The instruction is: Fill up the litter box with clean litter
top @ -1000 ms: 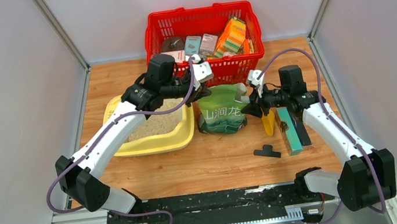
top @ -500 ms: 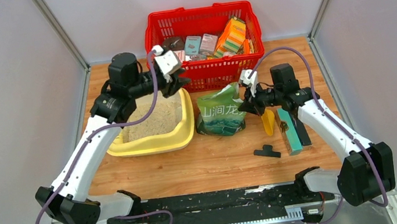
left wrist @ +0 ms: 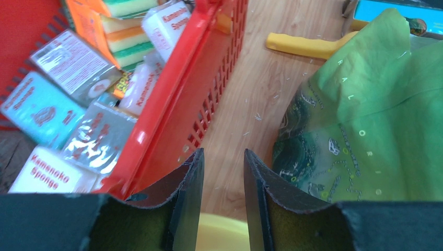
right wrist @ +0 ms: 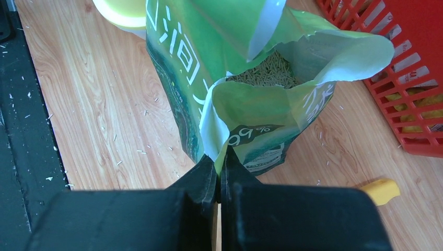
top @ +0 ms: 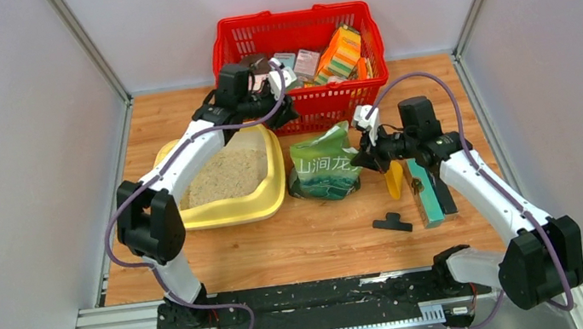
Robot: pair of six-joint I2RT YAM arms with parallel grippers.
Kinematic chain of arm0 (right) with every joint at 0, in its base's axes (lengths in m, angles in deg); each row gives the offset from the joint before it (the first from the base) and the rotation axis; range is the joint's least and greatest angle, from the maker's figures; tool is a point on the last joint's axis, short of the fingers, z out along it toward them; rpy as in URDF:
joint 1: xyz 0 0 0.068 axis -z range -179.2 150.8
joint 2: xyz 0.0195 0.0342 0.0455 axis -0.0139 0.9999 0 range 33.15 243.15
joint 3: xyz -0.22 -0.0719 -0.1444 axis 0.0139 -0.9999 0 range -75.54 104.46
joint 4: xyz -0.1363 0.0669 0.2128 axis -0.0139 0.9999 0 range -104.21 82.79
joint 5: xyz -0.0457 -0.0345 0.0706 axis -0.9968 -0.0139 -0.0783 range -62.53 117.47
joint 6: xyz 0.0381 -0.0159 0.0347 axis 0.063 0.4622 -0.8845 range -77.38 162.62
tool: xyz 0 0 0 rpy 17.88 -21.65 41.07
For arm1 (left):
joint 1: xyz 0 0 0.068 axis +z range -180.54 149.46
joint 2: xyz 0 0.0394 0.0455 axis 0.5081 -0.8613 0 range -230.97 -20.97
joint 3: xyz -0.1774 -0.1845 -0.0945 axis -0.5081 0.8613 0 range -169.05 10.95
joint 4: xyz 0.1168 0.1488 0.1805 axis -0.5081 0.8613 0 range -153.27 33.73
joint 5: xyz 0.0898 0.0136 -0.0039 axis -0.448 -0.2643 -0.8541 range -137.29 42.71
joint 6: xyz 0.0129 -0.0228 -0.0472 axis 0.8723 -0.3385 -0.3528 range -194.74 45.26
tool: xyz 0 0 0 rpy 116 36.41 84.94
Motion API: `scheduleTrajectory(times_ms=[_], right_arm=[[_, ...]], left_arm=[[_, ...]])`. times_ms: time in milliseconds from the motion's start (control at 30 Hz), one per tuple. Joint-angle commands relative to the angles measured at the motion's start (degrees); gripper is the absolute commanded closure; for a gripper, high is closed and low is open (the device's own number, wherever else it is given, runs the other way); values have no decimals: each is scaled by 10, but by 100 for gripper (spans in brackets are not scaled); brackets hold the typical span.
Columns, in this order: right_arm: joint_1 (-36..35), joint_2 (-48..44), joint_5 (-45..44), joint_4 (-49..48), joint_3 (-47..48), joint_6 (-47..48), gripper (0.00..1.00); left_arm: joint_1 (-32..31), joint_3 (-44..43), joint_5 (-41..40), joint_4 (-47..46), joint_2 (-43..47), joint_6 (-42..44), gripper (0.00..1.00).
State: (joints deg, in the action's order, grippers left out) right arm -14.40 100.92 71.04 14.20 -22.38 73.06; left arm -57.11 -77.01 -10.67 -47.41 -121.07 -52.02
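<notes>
The pale-yellow litter box (top: 226,215) lies at the left of the table with beige clean litter (top: 225,176) heaped inside. To its right stands the green bag (top: 325,167), its mouth open and more litter (right wrist: 269,70) showing inside. My right gripper (right wrist: 219,157) is shut on the bag's torn top edge (right wrist: 251,104), at the bag's right side (top: 364,154). My left gripper (top: 285,107) hovers open and empty over the box's far right corner, beside the red basket. In the left wrist view its jaws (left wrist: 223,157) stand apart over bare wood, above the yellow rim (left wrist: 222,232).
The red mesh basket (top: 296,35) with sponges and packets stands at the back, close to my left fingers (left wrist: 172,120). A yellow scoop (top: 394,178), a green-and-black block (top: 427,188) and a small black piece (top: 392,222) lie to the right. Stray grains dot the wood.
My left gripper let go of the bag's top, opened, and moved down and back toward the basket. My right gripper closed on the bag's edge, and the bag's top now leans toward it.
</notes>
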Motion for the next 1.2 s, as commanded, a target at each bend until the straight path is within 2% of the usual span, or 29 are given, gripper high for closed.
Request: scheduleTrajectory(times_ms=[0, 267, 533, 700, 800, 1167], right_arm=[[2, -24, 21, -12, 6, 3, 100], [1, -20, 42, 2, 18, 7, 99], [1, -2, 55, -2, 33, -1, 99], [1, 16, 56, -5, 53, -3, 99], [2, 23, 57, -5, 56, -3, 99], [2, 29, 56, -10, 64, 7, 99]], left_arm=[[-23, -60, 42, -15, -11, 50, 59], [-52, -77, 109, -33, -77, 85, 60], [-88, -82, 159, -111, -114, 30, 61], [-103, -83, 205, -156, -120, -34, 63], [-108, -75, 224, -156, -121, -53, 64], [-119, -54, 240, -209, -130, -99, 65]])
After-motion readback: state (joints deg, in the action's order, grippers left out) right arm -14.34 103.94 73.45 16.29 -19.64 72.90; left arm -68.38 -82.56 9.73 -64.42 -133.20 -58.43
